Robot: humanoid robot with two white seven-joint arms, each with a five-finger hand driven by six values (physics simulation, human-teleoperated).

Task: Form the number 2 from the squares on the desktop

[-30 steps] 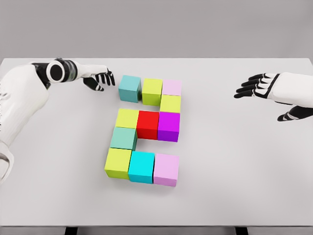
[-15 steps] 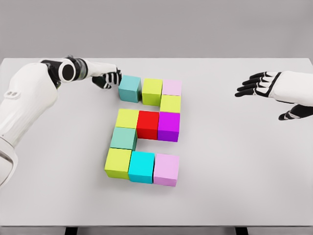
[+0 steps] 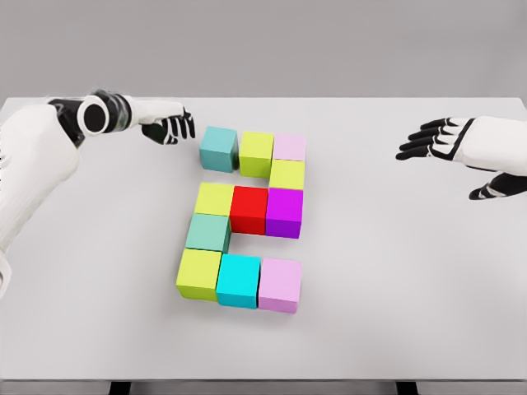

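Several coloured cubes sit together mid-table in the shape of a 2. The top row runs from a teal cube (image 3: 218, 148) through a lime cube (image 3: 256, 154) to a pale pink cube (image 3: 289, 148). Below come a lime cube (image 3: 286, 174), then a yellow-green cube (image 3: 214, 199), a red cube (image 3: 249, 209) and a purple cube (image 3: 284, 212). A green-teal cube (image 3: 207, 233) leads down to a lime cube (image 3: 198, 274), a cyan cube (image 3: 239, 281) and a pink cube (image 3: 280, 285). My left hand (image 3: 171, 128) hovers just left of the teal cube, fingers relaxed, holding nothing. My right hand (image 3: 428, 141) hangs open at the far right.
The white table (image 3: 395, 271) fills the view, with its front edge near the bottom and a grey wall behind it.
My left hand reached to the teal cube's left side half a second ago and has since drawn back a little to the left. The cubes and right hand have barely shifted.
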